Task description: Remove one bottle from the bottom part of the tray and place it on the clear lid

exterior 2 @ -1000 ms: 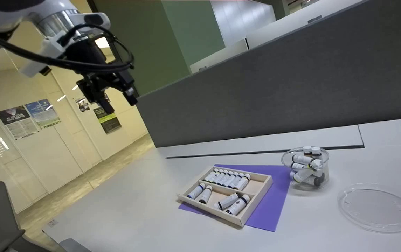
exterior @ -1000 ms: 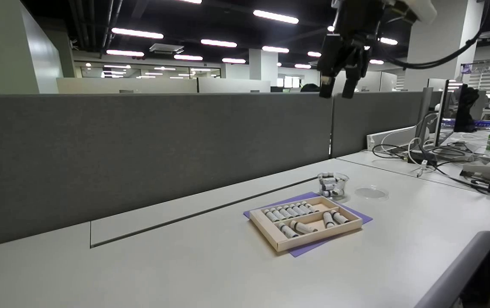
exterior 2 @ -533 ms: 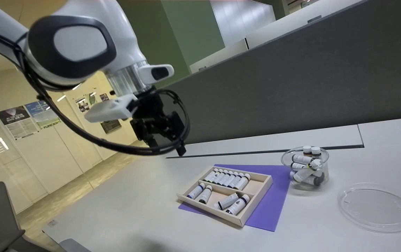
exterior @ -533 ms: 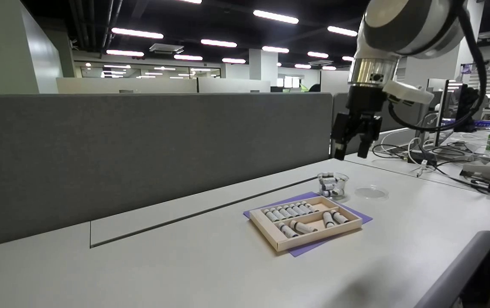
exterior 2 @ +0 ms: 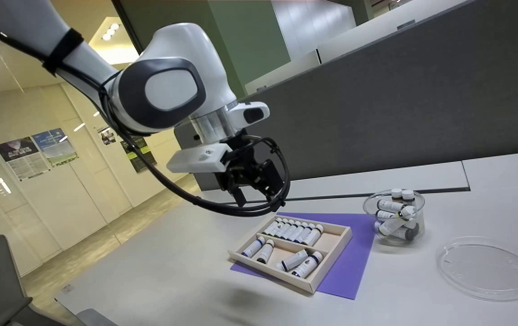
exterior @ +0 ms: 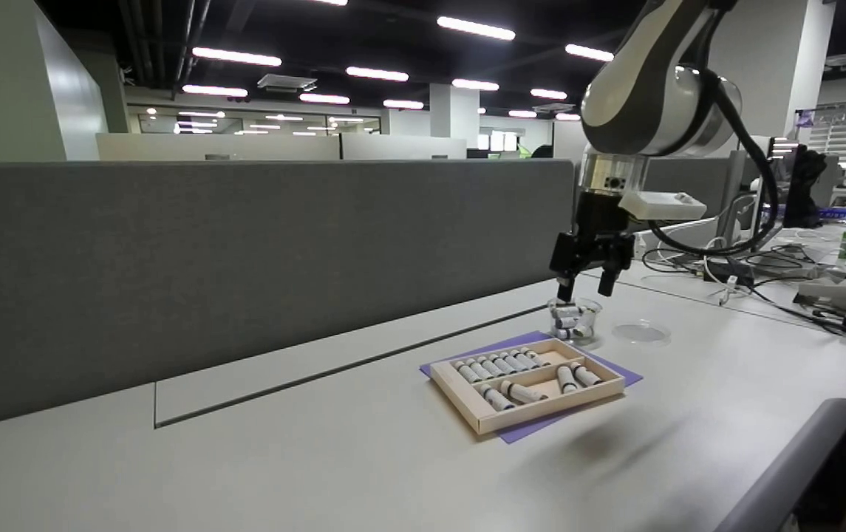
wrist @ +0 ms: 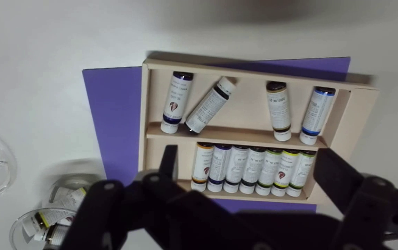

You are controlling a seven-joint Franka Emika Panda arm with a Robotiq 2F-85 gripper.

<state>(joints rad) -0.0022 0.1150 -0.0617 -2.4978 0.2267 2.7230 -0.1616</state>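
Note:
A pale wooden tray [exterior: 541, 411] with two compartments lies on the table; it also shows in the wrist view [wrist: 251, 113]. One compartment, the upper one in the wrist view, holds loose white-labelled bottles, a pair at each end: a dark blue-banded bottle [wrist: 178, 100], a slanted bottle [wrist: 207, 107], a brown-banded bottle [wrist: 278, 109] and a blue-banded bottle [wrist: 318, 113]. The other compartment holds a row of several bottles [wrist: 237, 165]. The clear round lid [exterior 2: 487, 269] lies flat on the table with nothing on it. My gripper [wrist: 246, 154] is open and empty, above the tray.
A clear cup of bottles [exterior 2: 396, 217] stands between the tray and the lid. A purple sheet [exterior 2: 349, 267] lies under the tray. A grey partition [exterior: 260, 288] runs along the table's back. Cables [exterior: 748, 273] and equipment lie farther along the desk.
My gripper has come down from high up and moved over toward the tray, staying open. The tray, bottles, cup and lid have not moved.

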